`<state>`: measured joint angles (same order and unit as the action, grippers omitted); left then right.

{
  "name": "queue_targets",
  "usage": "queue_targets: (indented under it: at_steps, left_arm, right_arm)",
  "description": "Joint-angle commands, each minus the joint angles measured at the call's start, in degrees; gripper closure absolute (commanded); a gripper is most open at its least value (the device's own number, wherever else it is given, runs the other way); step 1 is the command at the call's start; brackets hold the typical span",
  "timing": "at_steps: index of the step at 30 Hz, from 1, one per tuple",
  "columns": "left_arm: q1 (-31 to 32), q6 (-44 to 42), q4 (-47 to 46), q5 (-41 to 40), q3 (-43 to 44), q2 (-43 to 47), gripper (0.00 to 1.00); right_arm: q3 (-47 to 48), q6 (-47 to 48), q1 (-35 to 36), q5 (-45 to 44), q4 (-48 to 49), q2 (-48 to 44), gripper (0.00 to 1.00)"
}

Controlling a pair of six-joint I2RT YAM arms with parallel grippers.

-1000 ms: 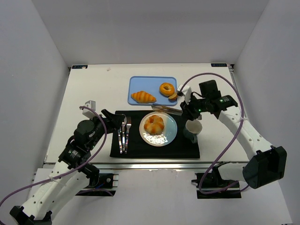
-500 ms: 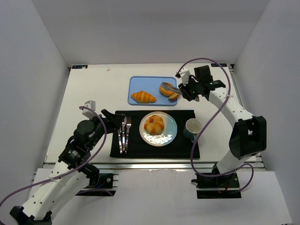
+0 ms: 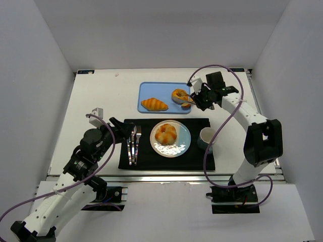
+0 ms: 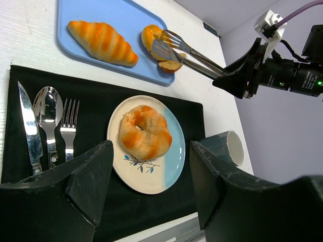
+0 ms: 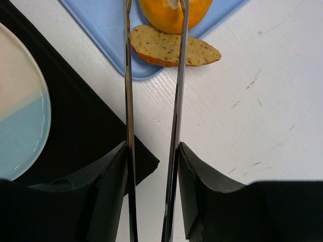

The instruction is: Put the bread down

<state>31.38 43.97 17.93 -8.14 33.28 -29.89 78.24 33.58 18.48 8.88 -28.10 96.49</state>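
Note:
A round glazed bread (image 3: 165, 133) lies on the cream-and-blue plate (image 3: 184, 139); it also shows in the left wrist view (image 4: 145, 132). On the blue tray (image 3: 146, 91) lie a croissant (image 3: 154, 104), a round bun (image 3: 178, 95) and a bread slice (image 3: 185, 105). My right gripper (image 3: 200, 98) is shut on metal tongs (image 5: 176, 101). The tongs' open tips straddle the bun (image 5: 171, 12), with the slice (image 5: 174, 50) beneath them. My left gripper (image 4: 151, 181) is open and empty, hovering near the left of the black mat.
A knife (image 4: 29, 126), spoon (image 4: 48, 108) and fork (image 4: 68, 128) lie on the black mat (image 3: 197, 159) left of the plate. A dark mug (image 3: 207, 137) stands at the mat's right edge. White walls enclose the table on three sides.
My right arm carried the tongs from beside the plate and mug back to the blue tray, tips now at the round bun. The left arm has not moved.

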Motion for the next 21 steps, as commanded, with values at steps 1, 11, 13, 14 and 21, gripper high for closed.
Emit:
queue_targets:
  at_steps: [1,11,13,14,21]
  left_arm:
    - [0.00,-0.37,-0.88,0.05,0.65,-0.78,0.29]
    - [0.00,-0.28,-1.06,-0.03,0.30,-0.61,0.29]
    - [0.00,-0.28,-1.06,-0.21,0.30,-0.52,0.29]
    - [0.00,-0.28,-1.15,-0.12,0.30,-0.52,0.29]
    - [-0.09,-0.28,-1.06,-0.12,0.47,-0.52,0.29]
  right_arm:
    - [2.36,1.48,0.85,-0.71,1.38,1.07,0.53]
    - [2.71,2.71,1.91,-4.14,1.91,2.92,0.80]
    - [2.45,3.24,1.91,-3.70,2.25,2.13,0.87]
    - [2.36,3.33,1.82,-3.09,2.34,0.99,0.92]
    - [0.52,2.10,1.65,4.81,2.17,-7.80,0.98]
